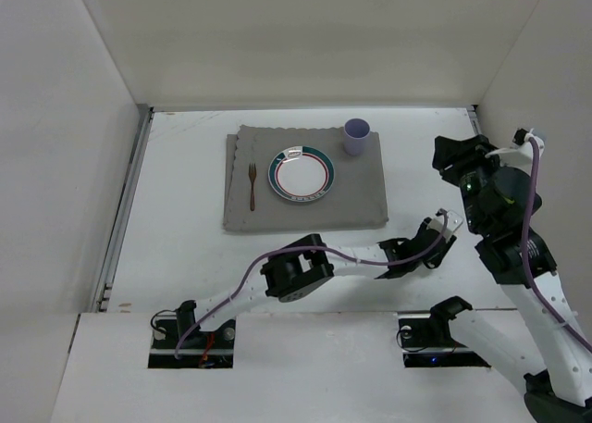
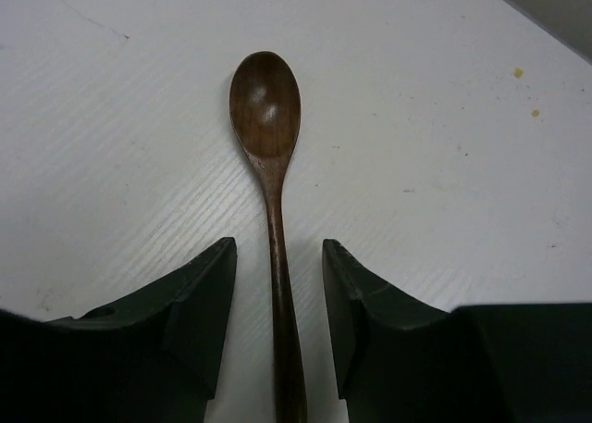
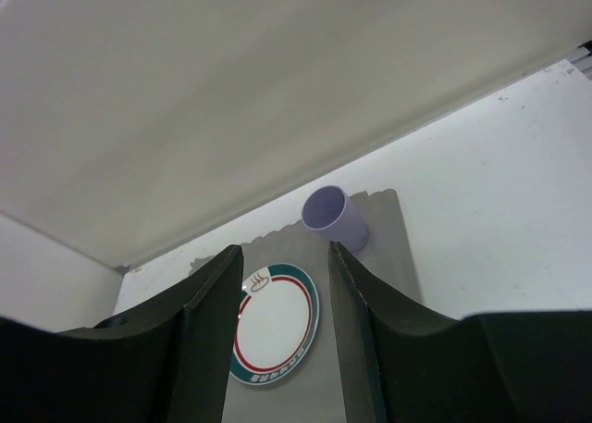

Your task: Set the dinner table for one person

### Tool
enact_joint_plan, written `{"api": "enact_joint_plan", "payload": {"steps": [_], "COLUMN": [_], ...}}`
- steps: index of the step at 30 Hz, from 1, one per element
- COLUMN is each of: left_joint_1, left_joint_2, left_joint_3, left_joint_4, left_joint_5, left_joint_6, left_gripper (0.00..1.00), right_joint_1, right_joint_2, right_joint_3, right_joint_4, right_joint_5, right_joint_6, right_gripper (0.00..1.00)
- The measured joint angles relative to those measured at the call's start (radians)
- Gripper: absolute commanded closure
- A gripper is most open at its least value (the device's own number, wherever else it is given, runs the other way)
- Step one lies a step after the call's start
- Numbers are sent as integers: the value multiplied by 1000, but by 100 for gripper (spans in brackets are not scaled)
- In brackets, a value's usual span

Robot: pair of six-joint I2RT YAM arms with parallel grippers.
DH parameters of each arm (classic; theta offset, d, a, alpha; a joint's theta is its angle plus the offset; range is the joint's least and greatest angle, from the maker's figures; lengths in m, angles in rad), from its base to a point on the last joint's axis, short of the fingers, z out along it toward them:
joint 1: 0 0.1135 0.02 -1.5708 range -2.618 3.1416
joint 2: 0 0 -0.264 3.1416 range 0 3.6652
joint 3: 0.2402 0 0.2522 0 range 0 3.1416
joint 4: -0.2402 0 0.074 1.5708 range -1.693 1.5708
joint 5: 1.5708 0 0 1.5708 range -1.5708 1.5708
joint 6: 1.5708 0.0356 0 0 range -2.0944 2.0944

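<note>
A dark wooden spoon [image 2: 266,118] lies flat on the white dinner table [image 2: 444,164], bowl pointing away from me. My left gripper [image 2: 278,252] is open and straddles the spoon's handle, with a gap on each side. From above, that gripper [image 1: 446,227] is low over the table, right of the grey mat [image 1: 356,196], and covers the spoon. On the mat are a brown fork [image 1: 251,184], a green-and-red rimmed plate [image 1: 301,175] and a lilac cup [image 1: 357,136]. My right gripper [image 3: 285,252] hangs open and empty, raised at the right [image 1: 450,156].
White walls enclose the table on the left, back and right. Metal rails [image 1: 125,201] run along the side edges. The left arm's purple cable [image 1: 250,275] stretches across the near table. The right wrist view frames the plate [image 3: 277,326] and the cup [image 3: 335,217].
</note>
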Motion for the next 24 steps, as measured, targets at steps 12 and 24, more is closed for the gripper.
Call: {"api": "enact_joint_plan", "payload": {"steps": [12, 24], "left_joint_1": [-6, 11], "left_joint_2": [-7, -403], "left_joint_3": [-41, -513], "left_joint_4": [53, 177], "left_joint_5": [36, -76], "left_joint_6": [6, 7], "left_gripper": [95, 96], "right_joint_1": [0, -2], "right_joint_2": [-7, 1], "right_joint_3": [-14, -15], "right_joint_4": [0, 27], "right_joint_5": [-2, -9], "right_joint_6": [7, 8], "right_gripper": [52, 48]}}
